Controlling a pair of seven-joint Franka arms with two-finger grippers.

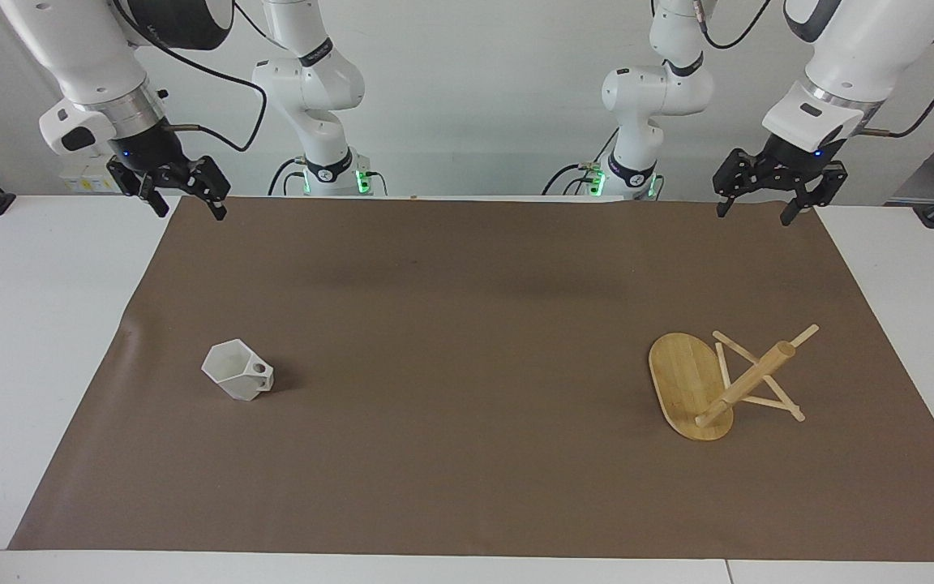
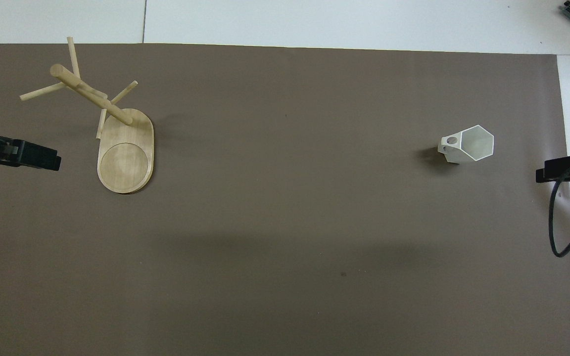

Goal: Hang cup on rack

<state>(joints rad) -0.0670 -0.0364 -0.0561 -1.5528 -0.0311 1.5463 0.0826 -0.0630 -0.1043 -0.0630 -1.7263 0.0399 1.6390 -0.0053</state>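
Facing view first: we see the white faceted cup (image 1: 237, 371) left of centre in the frame, standing upright on the brown mat (image 1: 467, 268), its hexagonal mouth turned up, its pierced handle block on the side toward the frame's centre. The bamboo rack (image 1: 692, 381) appears at right of centre, well apart from the cup; its post rises toward the upper right and its peg sticks are clear of the mat, so we judge it upright, the oval base flat down.

The right gripper (image 1: 186, 205) hangs over the mat's upper left corner, jaws apart and holding nothing. The cup lies down-frame from it, toward the right arm's end of the table (image 1: 37, 365), so we judge the right arm the nearer one for the pickup. The left gripper (image 1: 761, 207) hangs over the upper right corner, jaws likewise apart and empty, with the rack below it in the frame. Neither arm has begun to reach.

From the overhead view we get the cup (image 2: 468, 143) at right with its mouth open to the camera, and the rack (image 2: 117, 133) at upper left showing its base face with a round inlay. Only finger ends enter at the side edges there, so height above the mat reads from the facing view alone.
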